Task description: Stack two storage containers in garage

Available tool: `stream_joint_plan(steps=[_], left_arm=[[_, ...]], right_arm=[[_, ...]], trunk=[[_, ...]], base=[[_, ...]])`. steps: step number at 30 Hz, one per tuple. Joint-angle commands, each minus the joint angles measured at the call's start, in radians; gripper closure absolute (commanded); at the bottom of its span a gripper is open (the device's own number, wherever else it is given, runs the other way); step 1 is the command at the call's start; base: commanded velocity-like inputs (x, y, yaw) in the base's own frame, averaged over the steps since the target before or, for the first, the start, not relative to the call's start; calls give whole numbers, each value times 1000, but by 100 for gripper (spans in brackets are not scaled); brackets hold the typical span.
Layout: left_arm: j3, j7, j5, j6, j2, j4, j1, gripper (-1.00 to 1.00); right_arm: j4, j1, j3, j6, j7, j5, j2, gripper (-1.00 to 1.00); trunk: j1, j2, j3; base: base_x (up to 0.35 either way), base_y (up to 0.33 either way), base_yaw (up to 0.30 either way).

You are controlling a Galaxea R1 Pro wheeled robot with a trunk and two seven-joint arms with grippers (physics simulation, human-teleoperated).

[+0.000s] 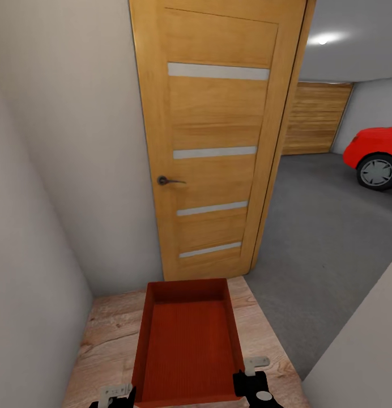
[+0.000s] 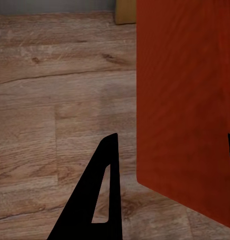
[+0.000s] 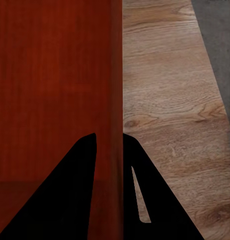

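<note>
One red-orange storage container (image 1: 187, 345) hangs open-top just above the light wood planks (image 1: 111, 323), in front of me. My right gripper (image 1: 241, 378) is shut on its right wall; the right wrist view shows that gripper (image 3: 109, 137) with a finger on each side of the thin wall (image 3: 55, 75). My left gripper (image 1: 119, 396) is at the container's near left corner. In the left wrist view its fingers (image 2: 107, 190) stand wide apart, the near one clear of the container's side (image 2: 184, 100). The garage floor (image 1: 320, 238) lies ahead to the right.
A wooden door (image 1: 218, 141) with a dark handle (image 1: 165, 181) stands swung open straight ahead. White walls (image 1: 49, 198) close in on the left and at the lower right (image 1: 360, 351). Past the doorway are a red car (image 1: 377, 153) and a plank garage door (image 1: 315, 119).
</note>
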Motion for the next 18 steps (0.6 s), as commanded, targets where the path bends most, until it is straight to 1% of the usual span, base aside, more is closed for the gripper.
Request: stream_joint_plan(steps=[1, 7, 14, 18], left_arm=[[18, 1, 0, 0, 12, 1, 0, 100], [18, 1, 0, 0, 12, 2, 0, 100], [18, 1, 0, 0, 13, 1, 0, 100], [19, 1, 0, 0, 13, 1, 0, 100]], right_arm=[[-3, -2, -50, -4, -10, 3, -1, 100], [-3, -2, -50, -4, -10, 3, -1, 100], [-3, -2, -50, -4, -10, 3, -1, 100], [-3, -2, -50, -4, -10, 3, -1, 100]], trunk=[[0, -1, -1], [0, -1, -1], [0, -1, -1], [0, -1, -1]], base=[[0, 0, 0], [56, 0, 0], [224, 0, 0], [122, 0, 0]])
